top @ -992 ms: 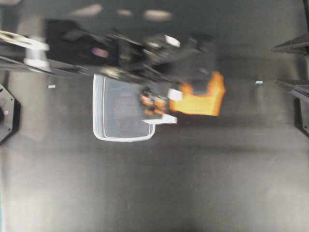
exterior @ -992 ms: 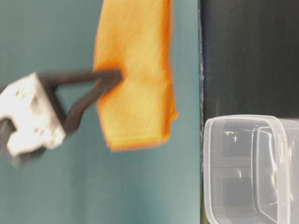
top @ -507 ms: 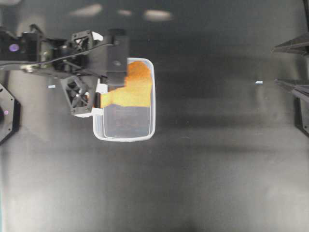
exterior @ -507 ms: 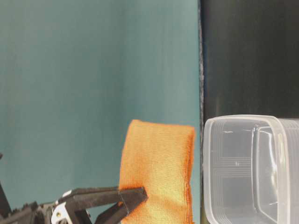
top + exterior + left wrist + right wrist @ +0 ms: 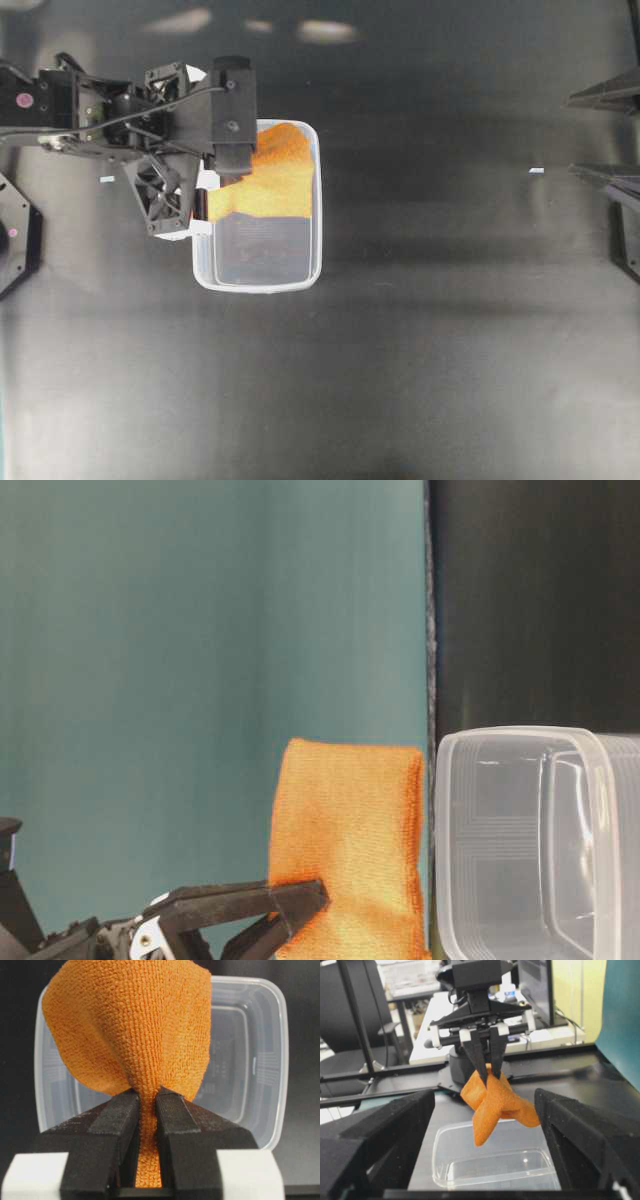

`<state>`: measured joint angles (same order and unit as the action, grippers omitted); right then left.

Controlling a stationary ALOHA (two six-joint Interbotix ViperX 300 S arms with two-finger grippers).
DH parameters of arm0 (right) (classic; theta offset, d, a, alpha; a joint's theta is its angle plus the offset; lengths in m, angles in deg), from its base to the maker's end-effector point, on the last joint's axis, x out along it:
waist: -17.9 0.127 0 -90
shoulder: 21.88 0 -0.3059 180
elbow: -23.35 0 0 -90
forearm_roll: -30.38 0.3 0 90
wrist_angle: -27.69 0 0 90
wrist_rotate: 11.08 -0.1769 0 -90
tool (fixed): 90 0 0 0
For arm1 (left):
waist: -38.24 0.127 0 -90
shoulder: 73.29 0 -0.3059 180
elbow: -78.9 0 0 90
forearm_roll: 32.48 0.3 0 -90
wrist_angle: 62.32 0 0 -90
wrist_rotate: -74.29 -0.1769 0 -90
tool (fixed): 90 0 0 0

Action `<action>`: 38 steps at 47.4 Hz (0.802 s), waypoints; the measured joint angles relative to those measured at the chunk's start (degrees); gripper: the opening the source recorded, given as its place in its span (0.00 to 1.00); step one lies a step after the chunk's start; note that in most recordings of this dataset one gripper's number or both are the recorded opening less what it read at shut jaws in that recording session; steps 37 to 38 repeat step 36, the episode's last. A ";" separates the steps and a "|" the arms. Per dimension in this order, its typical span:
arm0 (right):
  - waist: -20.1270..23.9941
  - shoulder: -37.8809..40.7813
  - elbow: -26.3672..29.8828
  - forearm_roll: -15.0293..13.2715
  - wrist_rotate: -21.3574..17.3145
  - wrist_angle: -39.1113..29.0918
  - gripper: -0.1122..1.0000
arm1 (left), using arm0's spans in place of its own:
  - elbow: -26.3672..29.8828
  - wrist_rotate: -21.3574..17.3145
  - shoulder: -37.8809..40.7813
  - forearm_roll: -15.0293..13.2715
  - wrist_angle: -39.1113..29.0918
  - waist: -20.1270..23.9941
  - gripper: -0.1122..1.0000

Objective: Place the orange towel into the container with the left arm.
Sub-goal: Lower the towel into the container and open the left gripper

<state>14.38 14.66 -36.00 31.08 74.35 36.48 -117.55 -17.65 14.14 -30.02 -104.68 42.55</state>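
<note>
Left gripper (image 5: 147, 1102) is clamped on a pinched fold of the orange towel (image 5: 135, 1025); cloth hangs from the jaws, above the container (image 5: 262, 265), not in it yet. Key relation: tub sits directly below the towel, w/ its long axis running across the left arm's reach; towel covers the end nearer the wrist, far end bare. Right gripper (image 5: 485, 1160) has its fingers spread wide, holding nothing, well apart from the tub. Count: 1 towel, 1 tub, 2 grippers. Next, probably lower & release.
</note>
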 measured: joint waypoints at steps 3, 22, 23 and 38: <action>0.00 0.00 0.00 0.09 0.00 -0.09 0.80 | 0.00 0.00 0.18 0.00 -0.09 0.00 0.16; 0.00 0.00 0.00 0.09 0.00 0.00 0.80 | -0.79 0.44 2.02 0.00 2.81 0.00 0.66; 0.00 0.00 0.00 0.09 0.00 0.00 0.80 | -0.79 0.53 2.02 0.00 2.90 0.00 0.71; 0.00 0.00 0.09 0.09 0.00 -0.09 0.80 | -0.79 0.62 1.05 0.00 4.04 -0.18 0.88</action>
